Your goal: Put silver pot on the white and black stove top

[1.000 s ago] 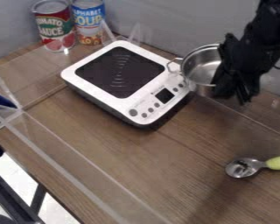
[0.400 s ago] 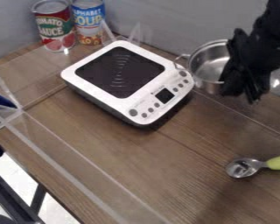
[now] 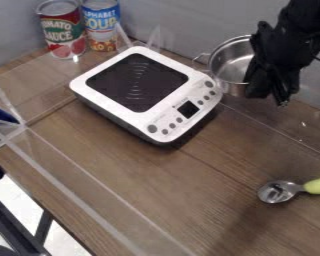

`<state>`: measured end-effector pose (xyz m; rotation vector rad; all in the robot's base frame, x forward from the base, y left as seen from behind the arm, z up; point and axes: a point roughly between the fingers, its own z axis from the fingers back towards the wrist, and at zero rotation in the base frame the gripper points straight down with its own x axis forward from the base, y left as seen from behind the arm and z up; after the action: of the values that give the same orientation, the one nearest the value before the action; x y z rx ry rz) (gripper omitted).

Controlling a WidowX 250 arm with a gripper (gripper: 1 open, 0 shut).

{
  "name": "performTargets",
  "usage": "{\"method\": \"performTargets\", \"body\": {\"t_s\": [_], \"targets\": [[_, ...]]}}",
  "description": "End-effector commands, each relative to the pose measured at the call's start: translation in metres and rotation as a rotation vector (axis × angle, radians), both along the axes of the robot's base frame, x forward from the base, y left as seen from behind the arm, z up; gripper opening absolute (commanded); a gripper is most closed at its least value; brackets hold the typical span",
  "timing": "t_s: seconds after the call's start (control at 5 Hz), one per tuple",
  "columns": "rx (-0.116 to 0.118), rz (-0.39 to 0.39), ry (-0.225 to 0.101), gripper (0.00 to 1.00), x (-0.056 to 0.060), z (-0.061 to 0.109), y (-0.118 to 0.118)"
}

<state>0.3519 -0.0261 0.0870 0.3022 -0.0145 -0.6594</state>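
Since the earlier frames the silver pot (image 3: 231,57) has shifted up-frame and a little left with the black arm, and now looks lifted clear of the wooden surface (image 3: 190,190) rather than resting on it. Pot sits at the right-hand corner of the white and black stove top (image 3: 147,92) – just beside it, not yet over the black glass. The stove lies to the left of the pot in the camera view, so the coming move is a short sideways carry to the left, then a set-down on the ring marks. The pincer (image 3: 264,82) comes down steeply from above, on the pot's right side, pressed together on the rim – fingertips are dark and partly blurred, so exact contact pts are hard to make out. Other items: two cans at back left, a spoon w/ a yellow-green handle at lower right, well apart from the pot.
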Motion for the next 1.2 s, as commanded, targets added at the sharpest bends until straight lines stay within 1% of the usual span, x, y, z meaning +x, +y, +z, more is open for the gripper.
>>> {"method": "performTargets", "body": {"t_s": [0.0,0.2,0.4,0.6,0.8,1.0], "targets": [[-0.03,-0.018,-0.083,0.0,-0.007,0.023,-0.017],[-0.046,-0.018,-0.102,0.0,-0.006,0.025,-0.019],[-0.033,0.006,-0.112,0.0,-0.007,0.039,-0.002],[-0.018,0.041,-0.125,0.0,-0.01,0.057,0.019],[-0.015,0.048,-0.121,0.0,-0.006,0.056,0.037],[-0.024,0.051,-0.092,0.0,-0.008,0.049,0.039]]}}
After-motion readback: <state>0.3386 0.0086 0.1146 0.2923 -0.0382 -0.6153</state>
